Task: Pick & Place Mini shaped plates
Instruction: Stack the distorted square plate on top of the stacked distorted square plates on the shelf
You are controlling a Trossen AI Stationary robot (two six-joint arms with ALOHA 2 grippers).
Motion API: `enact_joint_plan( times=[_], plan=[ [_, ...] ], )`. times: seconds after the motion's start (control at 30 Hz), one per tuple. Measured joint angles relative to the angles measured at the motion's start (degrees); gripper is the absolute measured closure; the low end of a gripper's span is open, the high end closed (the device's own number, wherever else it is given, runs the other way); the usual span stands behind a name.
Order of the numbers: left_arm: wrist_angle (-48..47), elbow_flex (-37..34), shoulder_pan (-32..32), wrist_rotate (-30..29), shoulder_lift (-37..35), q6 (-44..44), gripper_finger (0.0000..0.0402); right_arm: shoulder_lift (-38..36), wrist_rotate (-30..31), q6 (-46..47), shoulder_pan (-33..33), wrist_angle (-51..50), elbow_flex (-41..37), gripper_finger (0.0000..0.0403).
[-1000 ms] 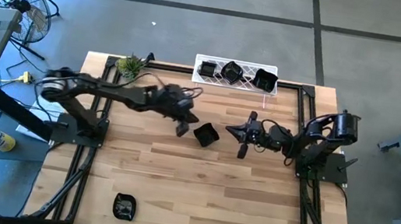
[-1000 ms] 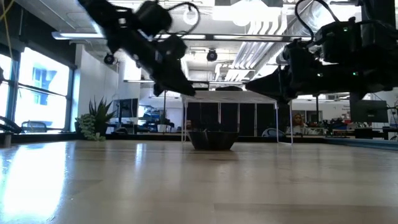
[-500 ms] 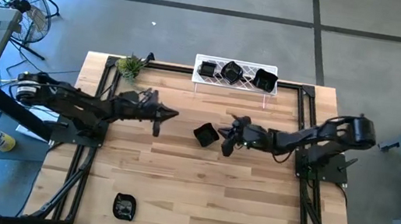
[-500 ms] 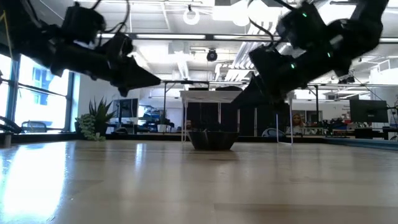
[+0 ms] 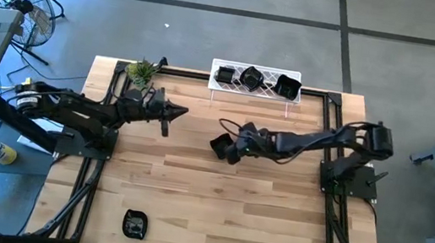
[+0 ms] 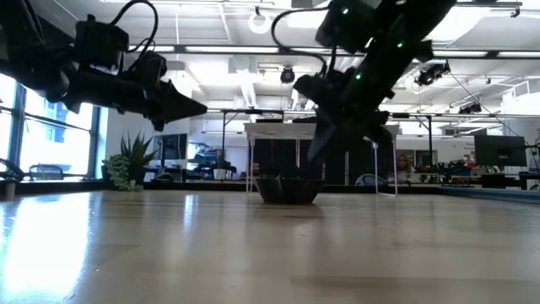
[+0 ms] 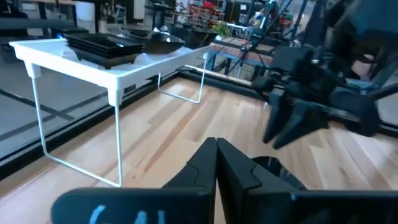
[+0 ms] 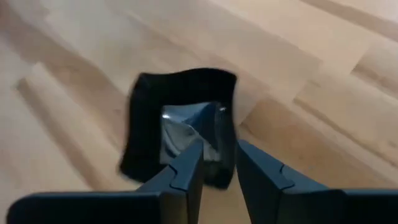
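Observation:
A small glossy black square plate (image 5: 220, 145) sits on its base at mid-table, also seen in the low view (image 6: 288, 187). My right gripper (image 5: 231, 152) is open and slants down over it (image 8: 219, 149). Both fingers are still above the plate. My left gripper (image 5: 172, 115) is shut and empty (image 7: 216, 152), hovering toward the table's left, clear of the plate. More than three black plates (image 5: 251, 78) lie on the white wire rack (image 5: 256, 90), some of them stacked. Another plate (image 5: 135, 224) lies near the table's near edge. My right gripper comes from the table's right, slanting down, its fingers (image 8: 186, 171) above the plate (image 8: 221, 163). Neither finger touches the plate. The plate stands flat on the table.
A small green plant (image 5: 140, 71) stands at the far left corner. The rack stands on thin legs (image 7: 117, 137) at the far edge. Bare wood (image 5: 231, 209) stretches across the near half of the table.
My left gripper has drawn back from the plate toward the table's left and risen. My right gripper has moved toward the table's left and down over the plate, its fingers now just above it. The plate has stayed in place.

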Motion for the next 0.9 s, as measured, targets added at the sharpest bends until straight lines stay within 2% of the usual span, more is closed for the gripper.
enact_joint_plan(
  times=[0.13, 0.37, 0.57, 0.9],
  plan=[
    [-1.2, 0.0, 0.2, 2.5, 0.0, 0.0, 0.0401, 2.2, 0.0, -0.3, -1.3, -1.8, 1.9, 0.0317],
    [-1.7, 0.0, 0.1, 2.7, 0.0, 0.0, 0.0401, 5.0, -0.8, -0.5, -2.3, -1.8, 1.9, 0.0317],
    [-1.8, 0.0, 0.1, 2.6, 0.0, 0.0, 0.0401, 7.2, -0.7, -0.5, -2.7, 2.0, 1.8, 0.0323],
    [-1.8, 0.0, 0.1, 2.7, 0.0, -0.4, 0.0401, 7.4, -4.7, -0.5, -3.7, 2.4, 1.8, 0.0395]
  ],
)
